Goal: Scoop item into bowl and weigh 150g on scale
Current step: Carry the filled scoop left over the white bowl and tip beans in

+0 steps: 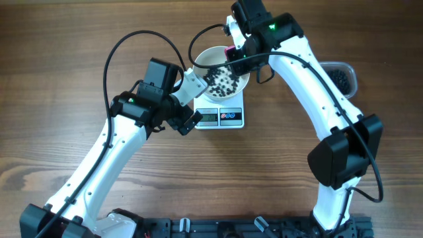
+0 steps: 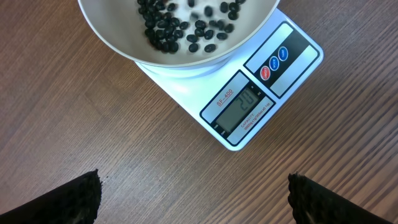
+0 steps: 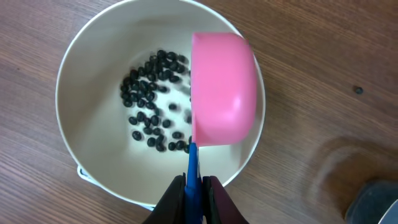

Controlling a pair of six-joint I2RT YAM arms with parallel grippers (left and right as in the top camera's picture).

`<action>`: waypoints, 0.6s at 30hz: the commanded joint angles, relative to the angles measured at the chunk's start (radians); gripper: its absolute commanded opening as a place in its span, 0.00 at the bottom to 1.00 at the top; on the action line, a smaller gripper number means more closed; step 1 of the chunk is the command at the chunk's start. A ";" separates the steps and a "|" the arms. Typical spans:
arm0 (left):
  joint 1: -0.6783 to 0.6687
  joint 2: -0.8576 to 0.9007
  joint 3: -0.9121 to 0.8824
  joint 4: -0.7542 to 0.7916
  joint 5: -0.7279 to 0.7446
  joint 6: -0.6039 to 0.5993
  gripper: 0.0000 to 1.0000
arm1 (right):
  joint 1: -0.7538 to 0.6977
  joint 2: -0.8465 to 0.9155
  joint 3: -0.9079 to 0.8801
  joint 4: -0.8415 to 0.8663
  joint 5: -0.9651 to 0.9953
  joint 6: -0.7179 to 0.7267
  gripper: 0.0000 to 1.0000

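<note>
Had the right pincer (image 3: 194, 186) clamped shut on the blue handle of the pink scoop (image 3: 224, 87), tipped mouth-down over the white bowl (image 3: 74, 81), presumably to shed its load. Found black beans (image 3: 149, 99) scattered thin across the bowl's floor, far short of target by the look. Stood the bowl on the scale (image 2: 261, 93) to weigh every pour. Held the left pincer (image 2: 196, 199) spread wide and empty above the counter (image 1: 66, 66), just beside the display, clear of the weighing. Saw wood-grain all round, a tub (image 1: 340, 76) of more beans toward the right edge, nothing of the room beyond.
</note>
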 commanded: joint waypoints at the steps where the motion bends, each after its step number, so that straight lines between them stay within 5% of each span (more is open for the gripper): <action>1: 0.004 -0.008 -0.004 -0.001 0.016 0.020 1.00 | -0.001 -0.015 0.025 0.016 0.022 0.000 0.04; 18: 0.004 -0.008 -0.003 -0.001 0.016 0.020 1.00 | 0.049 -0.124 0.025 0.017 0.067 -0.026 0.04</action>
